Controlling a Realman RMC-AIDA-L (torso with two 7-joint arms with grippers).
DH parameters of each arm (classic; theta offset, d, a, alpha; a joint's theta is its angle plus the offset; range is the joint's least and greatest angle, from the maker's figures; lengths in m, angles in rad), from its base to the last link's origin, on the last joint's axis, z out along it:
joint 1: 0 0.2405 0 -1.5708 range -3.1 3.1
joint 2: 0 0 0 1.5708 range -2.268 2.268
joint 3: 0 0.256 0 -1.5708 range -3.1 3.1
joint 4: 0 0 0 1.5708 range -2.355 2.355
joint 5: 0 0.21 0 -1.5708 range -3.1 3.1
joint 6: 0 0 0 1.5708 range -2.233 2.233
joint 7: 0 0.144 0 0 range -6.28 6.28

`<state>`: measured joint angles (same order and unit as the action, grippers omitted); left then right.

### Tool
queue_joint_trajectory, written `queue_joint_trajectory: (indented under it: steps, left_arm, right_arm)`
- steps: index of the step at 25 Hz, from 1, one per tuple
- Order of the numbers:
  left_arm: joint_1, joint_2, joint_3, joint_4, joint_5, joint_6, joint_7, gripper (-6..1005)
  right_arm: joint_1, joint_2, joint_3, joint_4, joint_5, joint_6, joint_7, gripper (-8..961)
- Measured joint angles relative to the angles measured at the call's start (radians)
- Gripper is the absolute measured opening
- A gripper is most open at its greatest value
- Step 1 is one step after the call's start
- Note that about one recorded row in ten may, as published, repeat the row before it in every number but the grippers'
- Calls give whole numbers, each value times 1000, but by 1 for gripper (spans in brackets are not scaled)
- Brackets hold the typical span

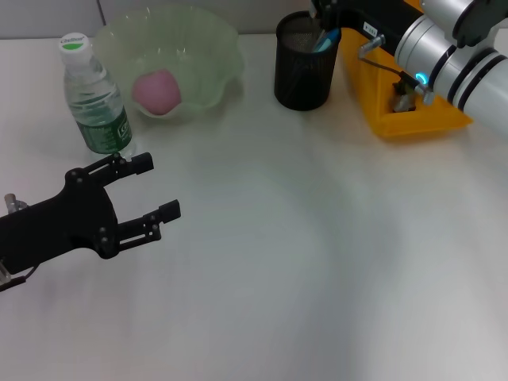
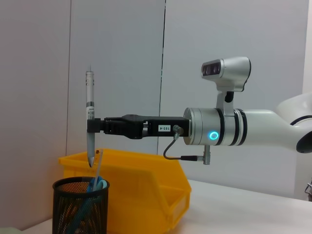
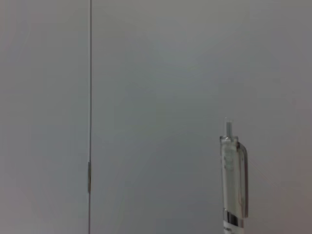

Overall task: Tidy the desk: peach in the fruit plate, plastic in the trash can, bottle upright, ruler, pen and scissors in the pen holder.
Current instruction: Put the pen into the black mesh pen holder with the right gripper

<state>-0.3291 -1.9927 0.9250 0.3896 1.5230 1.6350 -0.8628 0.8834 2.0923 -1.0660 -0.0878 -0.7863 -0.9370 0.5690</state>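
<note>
Most of the tidying looks done: peach [image 1: 156,90] in the plate [image 1: 214,55], bottle [image 1: 94,97] upright. Right gripper [image 2: 92,126] pinches the pen [image 2: 89,117] upright just above the holder [image 2: 80,204] (blue handles already inside), release pending. Left gripper [image 1: 151,189] hovers over the counter [image 1: 317,254], jaws wide.

A small white tag [image 2: 165,128] on the right arm's wrist, just behind the right gripper [image 2: 90,126], reads "103-4". The bottle's [image 1: 94,99] green label is unreadable.
</note>
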Motion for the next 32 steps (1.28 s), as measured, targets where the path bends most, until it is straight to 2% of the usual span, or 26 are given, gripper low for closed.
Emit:
queue_joint_trajectory:
  steps: [32]
  left_arm:
    - [-2,6,-2,9,0,7,-4,802]
  right_arm:
    - [-1,0,1,-12,6,2,-17,132]
